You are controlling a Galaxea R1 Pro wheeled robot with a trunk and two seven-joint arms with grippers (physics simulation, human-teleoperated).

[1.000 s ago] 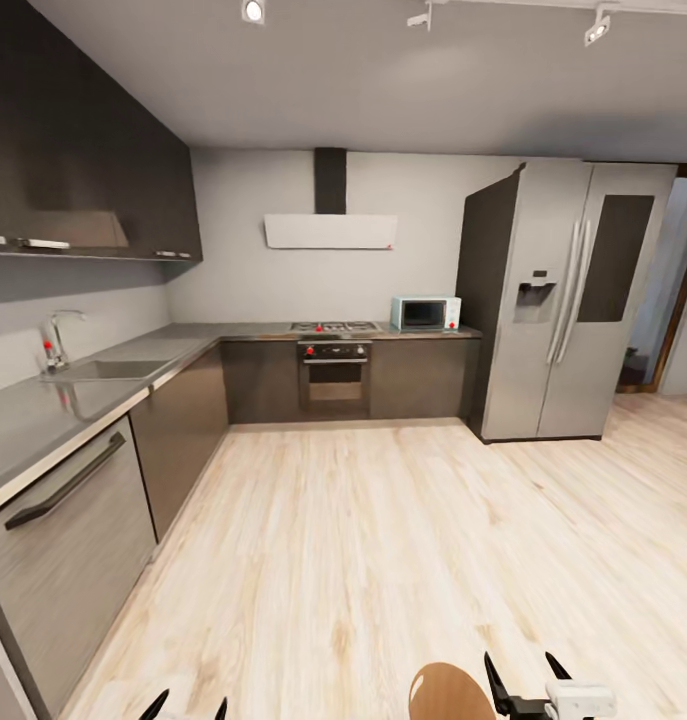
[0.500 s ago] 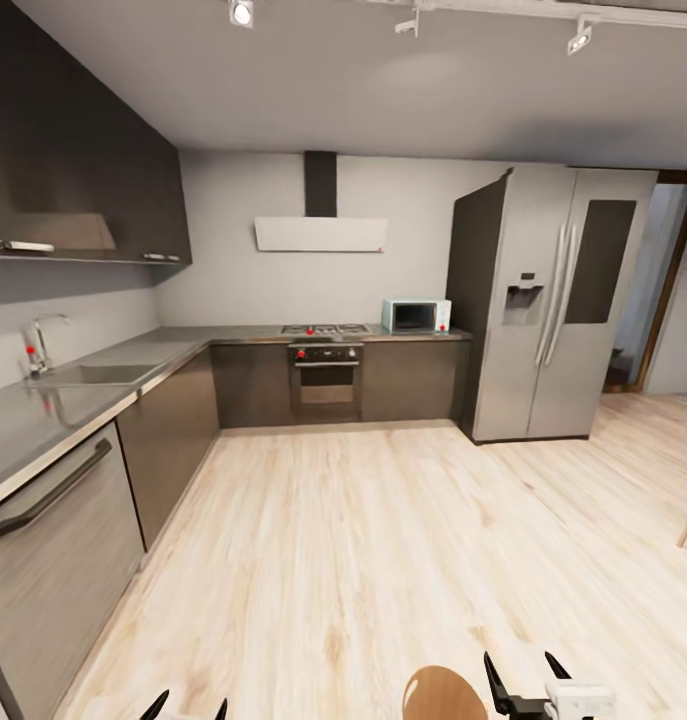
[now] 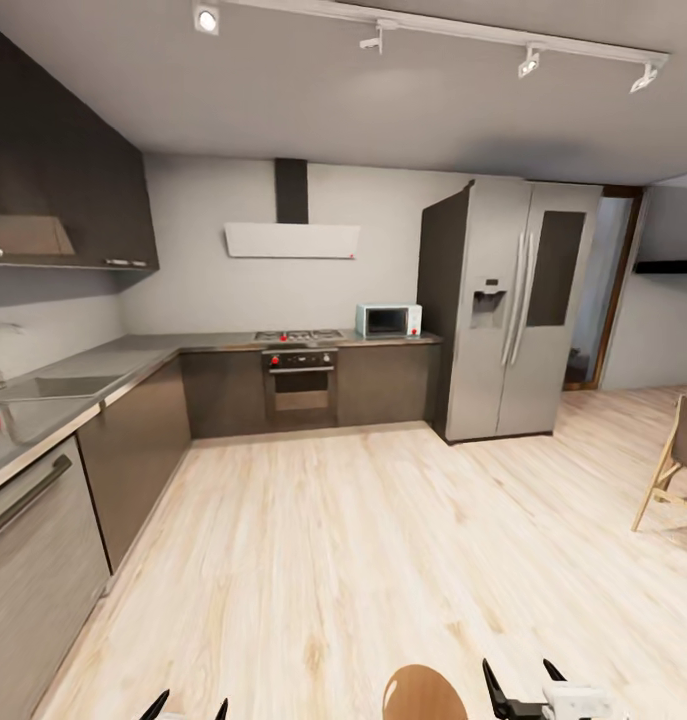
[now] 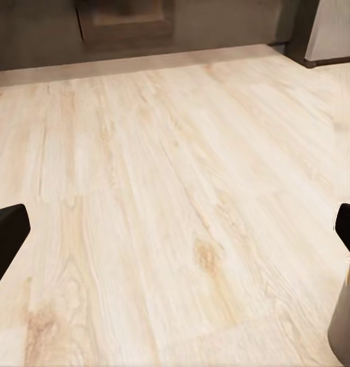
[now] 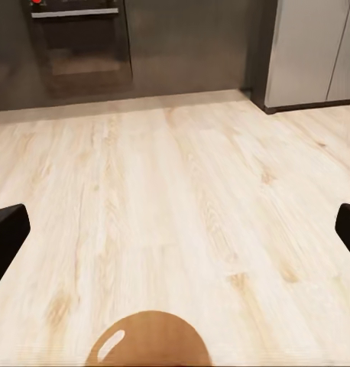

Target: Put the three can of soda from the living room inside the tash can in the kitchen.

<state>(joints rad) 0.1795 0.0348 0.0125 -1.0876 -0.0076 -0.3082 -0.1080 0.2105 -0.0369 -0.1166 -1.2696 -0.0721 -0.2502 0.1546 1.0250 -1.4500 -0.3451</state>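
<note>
I am in the kitchen (image 3: pixel 313 400), on the light wood floor (image 3: pixel 383 560). Ahead are the oven (image 3: pixel 301 383), the white microwave (image 3: pixel 388 320) and the tall steel fridge (image 3: pixel 508 310). The steel bench (image 3: pixel 43 400) runs along my left side. My left claw (image 4: pixel 175 229) is spread wide open — nothing in it. My right claw (image 5: pixel 175 225) is open too. The brown inside of the tash can (image 3: pixel 423 693) sits just below me, between my claws.
</note>
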